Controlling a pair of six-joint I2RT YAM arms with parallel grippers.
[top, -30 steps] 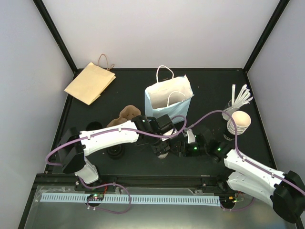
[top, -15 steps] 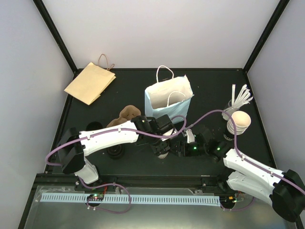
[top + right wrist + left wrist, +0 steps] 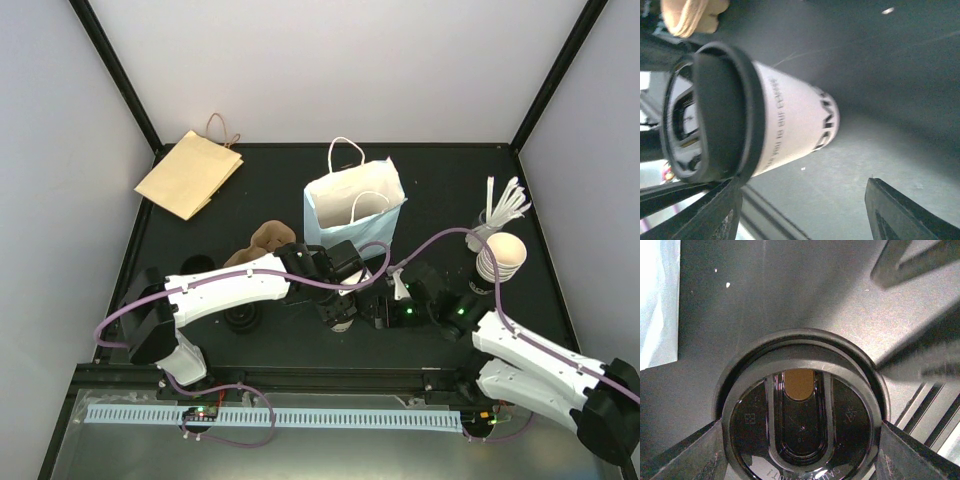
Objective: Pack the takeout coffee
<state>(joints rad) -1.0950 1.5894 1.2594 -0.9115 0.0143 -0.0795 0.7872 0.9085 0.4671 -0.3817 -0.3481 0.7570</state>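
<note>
- The coffee cup (image 3: 790, 125) is standing upright on the bench (image 3: 440, 190), near the front edge and about midway across, between the two arms.
- The left fingers (image 3: 685, 455) are reaching down over the cup and pressing on opposite sides of its black lid (image 3: 800, 410), so they are clamped on it.
- The right fingers (image 3: 905, 210) are standing apart, just beside the cup on its right. One is sitting close under the lid's rim and the other is staying well clear of the white wall.
- A pile of black lids (image 3: 243, 315) is lying to the left of the cup, under the left arm.
- A stack of white cups (image 3: 500, 255) is sitting near the right edge.
- A pale blue bag (image 3: 350, 205) is standing open just behind the cup.
- A brown paper bag (image 3: 188, 173) is lying flat at the far left corner.
</note>
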